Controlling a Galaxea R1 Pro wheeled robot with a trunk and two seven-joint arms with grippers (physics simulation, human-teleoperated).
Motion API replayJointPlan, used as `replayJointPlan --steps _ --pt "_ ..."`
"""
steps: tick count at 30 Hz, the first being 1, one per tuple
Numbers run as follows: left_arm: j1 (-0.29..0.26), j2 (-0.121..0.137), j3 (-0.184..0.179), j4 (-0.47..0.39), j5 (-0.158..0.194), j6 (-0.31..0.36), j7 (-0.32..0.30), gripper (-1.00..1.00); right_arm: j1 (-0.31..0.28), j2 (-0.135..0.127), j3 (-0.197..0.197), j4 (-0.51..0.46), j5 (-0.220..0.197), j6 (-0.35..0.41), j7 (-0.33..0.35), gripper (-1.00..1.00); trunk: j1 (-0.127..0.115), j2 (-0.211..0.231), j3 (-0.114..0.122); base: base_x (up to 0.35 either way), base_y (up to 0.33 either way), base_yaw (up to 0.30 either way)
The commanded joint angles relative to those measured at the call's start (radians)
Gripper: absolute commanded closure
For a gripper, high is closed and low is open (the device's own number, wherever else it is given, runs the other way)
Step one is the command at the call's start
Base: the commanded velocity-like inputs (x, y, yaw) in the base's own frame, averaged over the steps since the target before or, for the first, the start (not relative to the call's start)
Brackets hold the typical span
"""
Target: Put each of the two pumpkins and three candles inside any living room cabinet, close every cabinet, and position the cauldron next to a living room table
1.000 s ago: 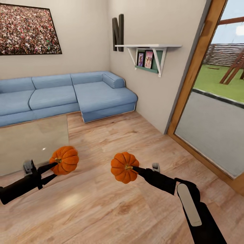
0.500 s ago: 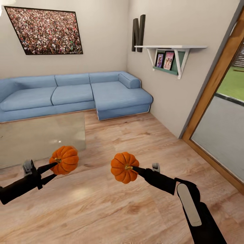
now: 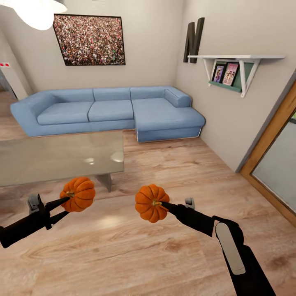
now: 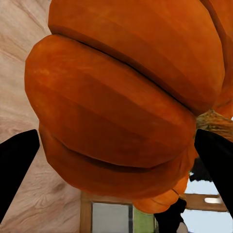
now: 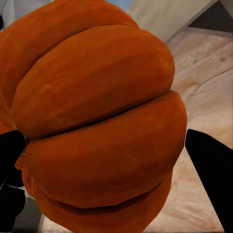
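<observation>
I carry two orange ribbed pumpkins above the wooden floor. My left gripper [image 3: 65,206] is shut on one pumpkin [image 3: 78,194], held low at the left of the head view. My right gripper [image 3: 161,204] is shut on the other pumpkin [image 3: 150,203], near the middle. Close up, the left wrist view has its pumpkin [image 4: 121,97] between dark fingertips [image 4: 17,165], and the right wrist view has its pumpkin [image 5: 97,121] between dark fingertips [image 5: 211,170]. The candles, the cabinet and the cauldron are out of view.
A glass-topped low table [image 3: 53,158] stands ahead at the left. Behind it a blue corner sofa [image 3: 111,111] runs along the far wall. A white wall shelf [image 3: 236,61] hangs at the right, on the wall beside a wood-framed glass door [image 3: 273,152]. Bare wooden floor [image 3: 172,164] lies ahead.
The whole view has swung to the left: sofa, table and shelf have slid rightward in the picture and the door has nearly left it. Both grippers keep their pumpkins in the same place.
</observation>
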Motion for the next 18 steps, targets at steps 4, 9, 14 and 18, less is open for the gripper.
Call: replayJointPlan --steps 4,9,14,18 --pt "-0.001 0.0 0.001 0.0 0.009 0.006 -0.009 1.0 -0.001 0.001 -0.003 -0.001 -0.013 0.01 0.006 1.0 0.0 0.0 -0.001 -0.017 0.0 0.288" --pt "-0.001 0.0 0.001 0.0 0.009 0.006 -0.009 1.0 -0.001 0.002 -0.003 -0.002 -0.013 0.01 0.006 1.0 0.0 0.0 -0.001 -0.001 0.0 0.288" --pt "-0.001 0.0 0.003 0.0 0.009 0.006 -0.009 1.0 0.0 0.001 -0.003 -0.002 -0.013 0.011 0.008 1.0 0.0 0.0 -0.001 0.0 0.0 0.288" --pt "-0.001 0.0 0.004 0.0 0.009 0.006 -0.01 1.0 0.0 0.001 -0.004 -0.002 -0.013 0.011 0.009 1.0 0.0 0.0 -0.001 0.0 0.0 0.288"
